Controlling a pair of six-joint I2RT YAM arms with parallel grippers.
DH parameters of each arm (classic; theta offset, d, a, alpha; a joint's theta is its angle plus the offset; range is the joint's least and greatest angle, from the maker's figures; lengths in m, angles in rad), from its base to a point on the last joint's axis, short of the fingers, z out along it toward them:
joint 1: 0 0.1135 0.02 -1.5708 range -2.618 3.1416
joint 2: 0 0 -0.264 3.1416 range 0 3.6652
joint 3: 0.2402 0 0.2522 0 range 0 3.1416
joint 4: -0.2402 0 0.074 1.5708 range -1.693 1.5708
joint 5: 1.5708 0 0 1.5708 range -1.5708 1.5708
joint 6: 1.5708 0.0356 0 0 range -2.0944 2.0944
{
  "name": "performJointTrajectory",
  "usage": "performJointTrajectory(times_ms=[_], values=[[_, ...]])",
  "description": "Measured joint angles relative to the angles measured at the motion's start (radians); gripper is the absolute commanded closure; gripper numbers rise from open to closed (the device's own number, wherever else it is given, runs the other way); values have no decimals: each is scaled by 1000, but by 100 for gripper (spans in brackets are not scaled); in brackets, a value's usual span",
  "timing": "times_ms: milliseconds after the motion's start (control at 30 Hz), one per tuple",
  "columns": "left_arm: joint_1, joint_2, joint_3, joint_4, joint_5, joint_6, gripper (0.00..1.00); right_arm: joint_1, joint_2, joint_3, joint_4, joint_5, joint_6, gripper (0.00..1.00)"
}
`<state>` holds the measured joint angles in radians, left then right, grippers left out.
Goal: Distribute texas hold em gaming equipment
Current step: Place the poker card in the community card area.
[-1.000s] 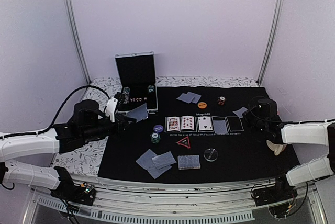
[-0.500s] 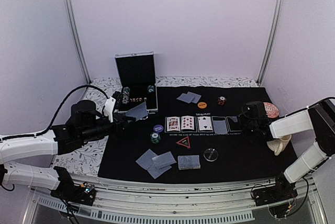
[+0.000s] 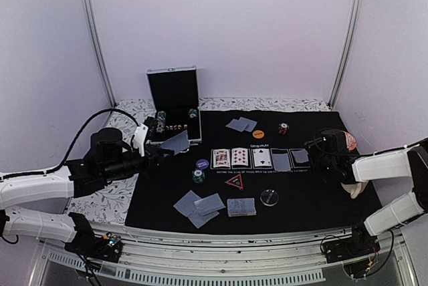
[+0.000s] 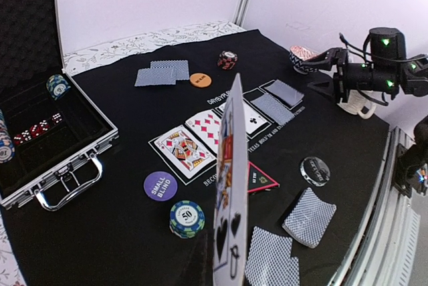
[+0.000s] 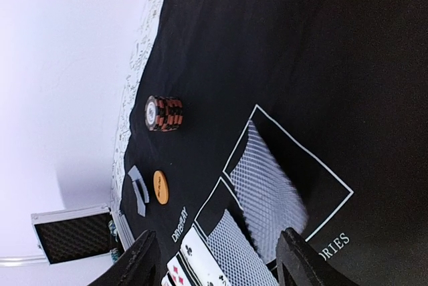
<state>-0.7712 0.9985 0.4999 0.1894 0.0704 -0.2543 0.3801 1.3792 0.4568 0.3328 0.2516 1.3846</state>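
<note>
Mat: black mat (image 3: 301, 199) bears five white rectangles in a row.
Case: metal case (image 3: 172, 89) stands open at the mat's far-left corner.
Left gripper (image 3: 162, 150): clamped on the held card (image 4: 231, 186), upright on edge above the mat's left side, near the case.
Right gripper (image 5: 221, 259): fingers spread, gripping nothing, above the rightmost rectangle.
Row: face-up cards (image 3: 241, 158) fill three rectangles, face-down cards (image 3: 281, 161) the other two.
Spare cards: deck (image 3: 241, 207) near the front edge, loose cards (image 3: 198, 207) just left of it, far pair (image 3: 241, 124) face-down.
Chips: green stack (image 3: 198, 176) and purple disc (image 3: 202, 164) left of the row; orange disc (image 3: 258, 133) and red-black stack (image 3: 283, 127) beyond it.
Markers: red triangle (image 3: 234, 182) just before the row; clear disc (image 3: 269, 197) to its right.
</note>
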Motion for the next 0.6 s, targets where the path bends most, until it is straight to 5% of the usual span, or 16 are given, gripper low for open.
performJointTrajectory(times_ms=[300,400,600], values=[[-20,-12,0,12,58,5,100,18,-291,-21,-60,-73,-216,34],[-64,-11,0,24,92,22,100,113,-268,114,-103,-149,-479,34],[-135,-10,2,81,207,32,100,438,-115,418,-63,-547,-1002,31]])
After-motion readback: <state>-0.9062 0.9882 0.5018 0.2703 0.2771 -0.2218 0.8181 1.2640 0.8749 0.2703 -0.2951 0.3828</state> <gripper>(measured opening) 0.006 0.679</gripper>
